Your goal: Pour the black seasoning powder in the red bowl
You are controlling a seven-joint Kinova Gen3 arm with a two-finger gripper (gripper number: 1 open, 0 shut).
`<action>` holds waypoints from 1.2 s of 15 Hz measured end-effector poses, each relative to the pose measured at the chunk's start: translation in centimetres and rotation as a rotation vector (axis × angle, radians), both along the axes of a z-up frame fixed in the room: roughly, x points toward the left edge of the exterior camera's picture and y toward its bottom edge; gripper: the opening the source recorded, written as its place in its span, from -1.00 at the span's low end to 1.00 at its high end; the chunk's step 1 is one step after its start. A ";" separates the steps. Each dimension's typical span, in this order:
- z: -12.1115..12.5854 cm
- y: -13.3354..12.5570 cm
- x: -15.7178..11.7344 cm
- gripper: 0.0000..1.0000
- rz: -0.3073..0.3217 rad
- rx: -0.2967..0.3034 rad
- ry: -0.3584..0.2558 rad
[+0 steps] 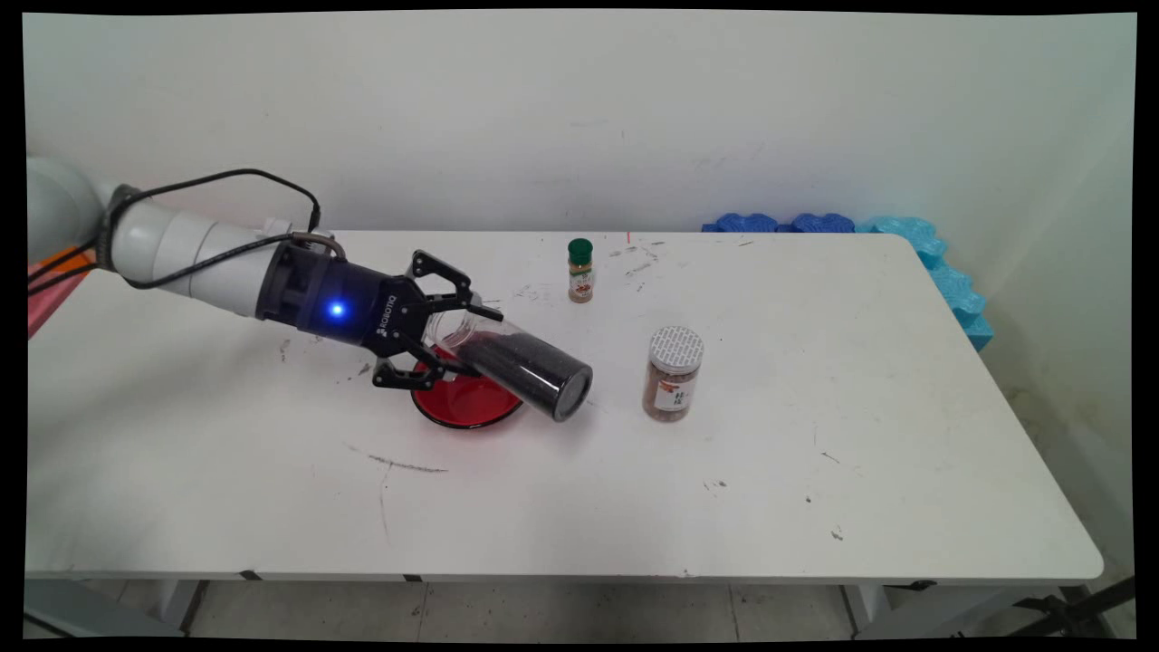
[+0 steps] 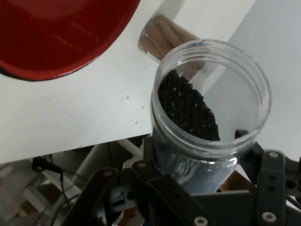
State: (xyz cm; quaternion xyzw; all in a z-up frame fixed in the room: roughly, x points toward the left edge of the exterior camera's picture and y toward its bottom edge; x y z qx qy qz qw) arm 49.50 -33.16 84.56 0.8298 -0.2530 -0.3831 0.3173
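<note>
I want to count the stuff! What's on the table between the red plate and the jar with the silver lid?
Only the tilted jar of black grains, held by the claw; beyond it the table is bare, as the main view shows.

Clear smooth plastic jar [image 1: 512,358], open-mouthed, threaded rim; contents: matt black coarse granules [image 2: 188,106]. Shallow red dish [image 1: 466,403]: glossy, reflective glaze or plastic, cannot tell which. Black two-finger gripper [image 1: 448,340]: matt linkage. White table [image 1: 815,489]: matt top, scuffed and marked. Brown spice jar [image 1: 671,373]: clear plastic, ribbed white cap. Small green-capped bottle [image 1: 580,270]: paper label. Blue foam blocks [image 1: 937,263]: bumpy surface.
</note>
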 end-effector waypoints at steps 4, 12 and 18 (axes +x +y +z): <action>-0.5 -0.1 -0.2 -1.00 0.034 0.041 0.033; -1.4 -0.8 -0.5 -1.00 0.114 0.104 0.098; -2.0 -0.7 -0.6 -1.00 0.165 0.159 0.142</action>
